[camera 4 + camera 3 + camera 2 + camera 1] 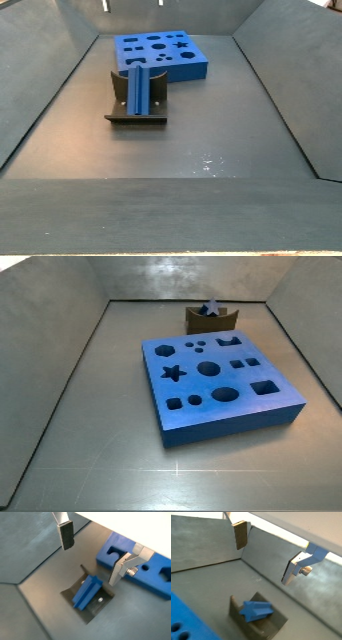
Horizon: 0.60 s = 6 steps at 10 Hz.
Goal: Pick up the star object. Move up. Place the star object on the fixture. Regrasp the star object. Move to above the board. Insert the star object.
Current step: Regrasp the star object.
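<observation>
Star object [87,592] lies in the notch of the fixture [80,608], tilted along it; you see its star-shaped end in a wrist view [256,610]. In a side view the blue peg [140,88] rests lengthwise on the fixture [135,118], just in front of the board [163,55]. Your gripper [93,551] hangs above the peg, jaws spread wide, fingers [65,534] clear of everything, nothing held. Grey floor [201,150] around it.

Grey metal bin walls [60,346], floor [201,140].
</observation>
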{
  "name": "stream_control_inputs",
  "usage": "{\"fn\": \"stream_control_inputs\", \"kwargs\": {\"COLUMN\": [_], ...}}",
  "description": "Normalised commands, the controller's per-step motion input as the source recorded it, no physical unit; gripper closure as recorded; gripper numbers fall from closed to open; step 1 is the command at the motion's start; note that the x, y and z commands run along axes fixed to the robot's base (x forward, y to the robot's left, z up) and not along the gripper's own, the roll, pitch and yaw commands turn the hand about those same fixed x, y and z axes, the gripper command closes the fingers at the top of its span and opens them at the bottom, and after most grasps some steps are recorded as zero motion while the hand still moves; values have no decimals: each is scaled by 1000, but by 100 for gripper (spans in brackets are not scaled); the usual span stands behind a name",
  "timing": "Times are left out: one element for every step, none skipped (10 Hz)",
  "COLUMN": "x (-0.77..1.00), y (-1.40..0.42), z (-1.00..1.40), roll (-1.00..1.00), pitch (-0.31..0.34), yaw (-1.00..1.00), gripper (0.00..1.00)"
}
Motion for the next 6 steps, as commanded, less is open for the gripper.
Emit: {"fn": "stream_control_inputs", "kwargs": {"x": [36, 41, 55, 67, 81, 89], "y": [-33, -31, -35, -37, -41, -41], "z": [-10, -14, -13, -13, -17, -20], "roll": [1000, 1000, 1000, 1000, 1000, 1000], "pitch": [-9, -1, 16, 33, 66, 88], "yaw": [33, 34, 38, 43, 55, 65], "gripper": [0, 0, 0, 0, 0, 0]}}
